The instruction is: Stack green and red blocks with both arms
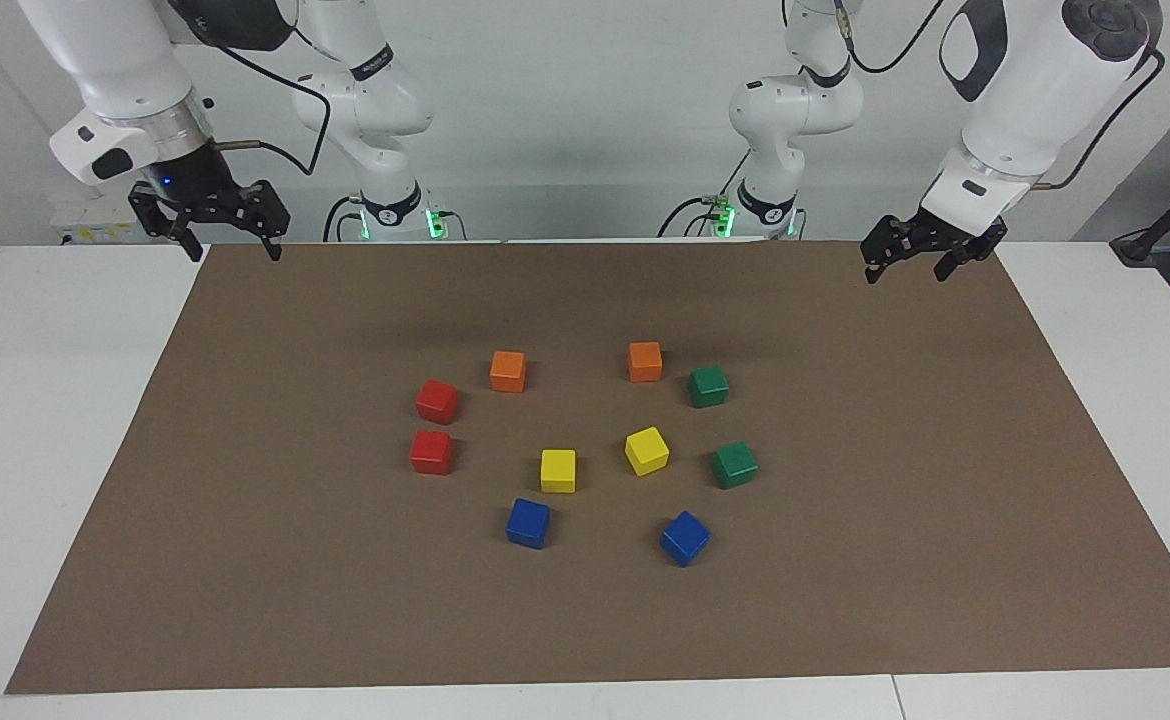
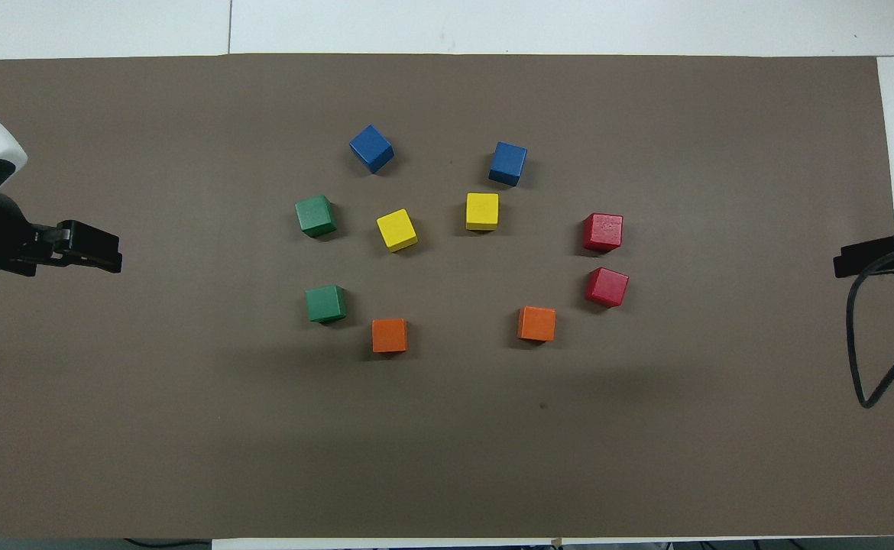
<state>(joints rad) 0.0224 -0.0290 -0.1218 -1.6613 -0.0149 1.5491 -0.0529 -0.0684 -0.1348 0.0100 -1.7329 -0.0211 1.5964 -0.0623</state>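
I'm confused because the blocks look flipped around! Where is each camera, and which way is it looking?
Facing view: high across the table, looking at the robots; both whole arms show, the left gripper and right gripper raised over the mat's sides.
Overhead view: high above the robots' end, looking steeply down; only the grippers poke in.
Both show the same blocks, like the red blocks and green blocks, half a turn apart.

Bright even light, soft shadows, sharp
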